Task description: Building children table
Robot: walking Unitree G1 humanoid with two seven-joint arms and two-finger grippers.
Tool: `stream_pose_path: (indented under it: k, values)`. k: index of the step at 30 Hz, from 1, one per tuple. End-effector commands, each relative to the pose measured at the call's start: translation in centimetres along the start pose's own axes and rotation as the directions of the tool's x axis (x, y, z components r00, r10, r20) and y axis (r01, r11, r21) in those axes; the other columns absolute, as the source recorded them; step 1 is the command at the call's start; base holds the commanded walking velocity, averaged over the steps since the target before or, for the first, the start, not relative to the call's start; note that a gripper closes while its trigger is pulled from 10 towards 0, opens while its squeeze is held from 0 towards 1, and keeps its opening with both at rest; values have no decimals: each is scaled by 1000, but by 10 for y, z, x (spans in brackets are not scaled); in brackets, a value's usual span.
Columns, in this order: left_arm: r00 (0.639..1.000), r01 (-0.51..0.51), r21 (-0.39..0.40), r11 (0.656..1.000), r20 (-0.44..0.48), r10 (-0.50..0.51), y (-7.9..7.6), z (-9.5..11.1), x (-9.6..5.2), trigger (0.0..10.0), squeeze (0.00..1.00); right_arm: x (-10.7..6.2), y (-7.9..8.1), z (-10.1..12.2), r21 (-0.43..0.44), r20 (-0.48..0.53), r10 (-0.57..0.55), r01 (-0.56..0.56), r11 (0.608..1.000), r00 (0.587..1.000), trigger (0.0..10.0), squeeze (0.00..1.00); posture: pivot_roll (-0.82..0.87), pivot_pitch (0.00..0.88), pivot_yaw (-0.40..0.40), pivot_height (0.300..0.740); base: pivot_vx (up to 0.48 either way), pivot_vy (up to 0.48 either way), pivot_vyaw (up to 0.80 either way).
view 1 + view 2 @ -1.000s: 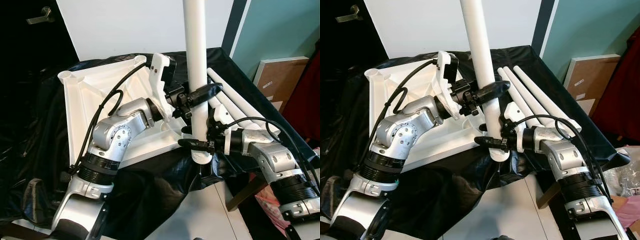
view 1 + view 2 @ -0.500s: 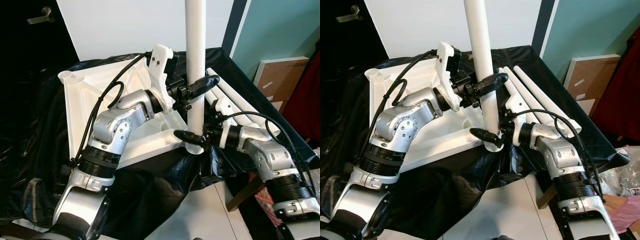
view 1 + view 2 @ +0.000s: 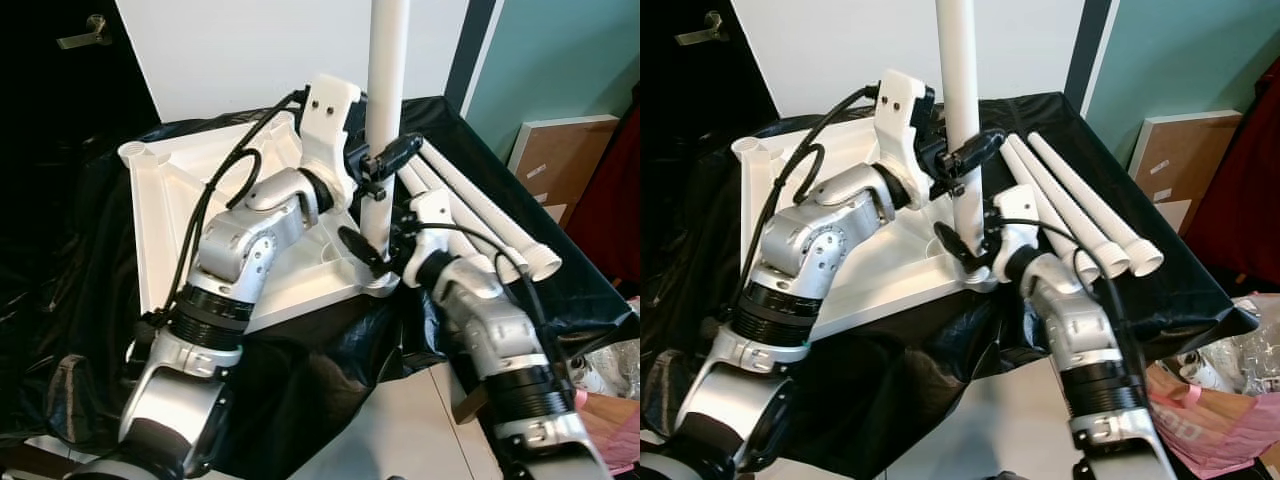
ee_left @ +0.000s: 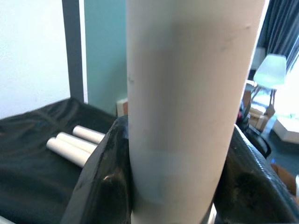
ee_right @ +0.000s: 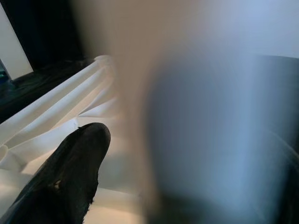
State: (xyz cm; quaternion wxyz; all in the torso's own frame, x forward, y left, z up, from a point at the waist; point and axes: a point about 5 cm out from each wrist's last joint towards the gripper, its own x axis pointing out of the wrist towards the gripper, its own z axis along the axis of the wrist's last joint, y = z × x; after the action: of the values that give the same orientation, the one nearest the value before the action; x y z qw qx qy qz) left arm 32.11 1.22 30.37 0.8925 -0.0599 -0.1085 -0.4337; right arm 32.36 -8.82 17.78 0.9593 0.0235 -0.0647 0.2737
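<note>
**Both grippers around the upright leg at the tabletop's corner**

A white table leg (image 3: 385,120) stands upright, its lower end meeting the near right corner of the upturned white tabletop (image 3: 180,220), which lies underside up on a black cloth (image 3: 300,370) draped over the table. Whether the leg's end is fully seated in the corner socket cannot be told from the head views.

The left gripper (image 3: 385,160) is clenched around the leg partway up its length; in the left wrist view its two black fingers (image 4: 100,182) press against both sides of the white tube. The right gripper (image 3: 365,258) sits lower, at the foot of the leg just above the tabletop's corner, with one black finger (image 5: 70,177) lying alongside the blurred tube in the right wrist view. It looks to be open around the leg's base, though the second finger is hidden behind the tube.

Three more white legs (image 3: 1080,215) lie side by side on the cloth to the right of the tabletop, near the right arm. Another corner socket (image 3: 133,152) rises at the tabletop's far left corner. A cardboard panel (image 3: 560,160) leans against the teal wall at right
</note>
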Motion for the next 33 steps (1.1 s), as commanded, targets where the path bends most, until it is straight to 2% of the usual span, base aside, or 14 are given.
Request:
stream_pose_path:
  k: [1,6,10,17,18,19,30,31,32,33]
  values:
    - [1000,-2,11,1000,26,2,-7,9,4,10000,0,3,3,1,-9,17,-72,72,997,997,10000,0,-24,14,-5,740,0,0,0]
    - [999,-4,13,1000,32,4,-11,11,6,10000,0,10,10,-3,-13,4,-122,122,992,992,10000,0,-17,12,-5,740,0,0,0]
    - [999,18,20,1000,37,-19,-18,11,9,10000,0,16,14,5,-76,50,-139,142,987,989,10000,0,-14,15,-5,740,0,0,0]
    - [999,25,18,1000,33,-25,-23,10,12,10000,0,18,13,10,-71,76,-144,150,986,987,10000,0,-13,15,-7,740,0,0,0]
    - [999,26,15,1000,32,-26,-24,10,12,10000,0,18,13,11,-81,79,-149,156,985,986,4706,0,-13,16,-7,740,0,0,0]
    - [999,27,17,999,30,-28,-26,9,13,10000,0,17,12,11,-97,81,-152,159,982,985,0,0,-14,18,-6,740,0,0,0]
    - [999,42,26,999,27,-42,-30,9,14,10000,0,9,6,6,-124,64,-176,183,975,982,0,0,-16,28,-3,740,0,0,0]
    - [998,48,26,999,28,-49,-32,9,14,10000,0,9,5,6,-121,64,-184,190,974,981,510,0,-17,30,-1,740,0,0,0]
    - [998,52,25,998,27,-53,-32,8,14,10000,0,8,5,6,-120,64,-191,198,973,979,10000,0,-16,31,-2,740,0,0,0]
    - [998,52,25,998,27,-53,-32,8,14,10000,0,8,5,6,-120,64,-191,198,973,979,10000,0,-16,31,-2,740,0,0,0]
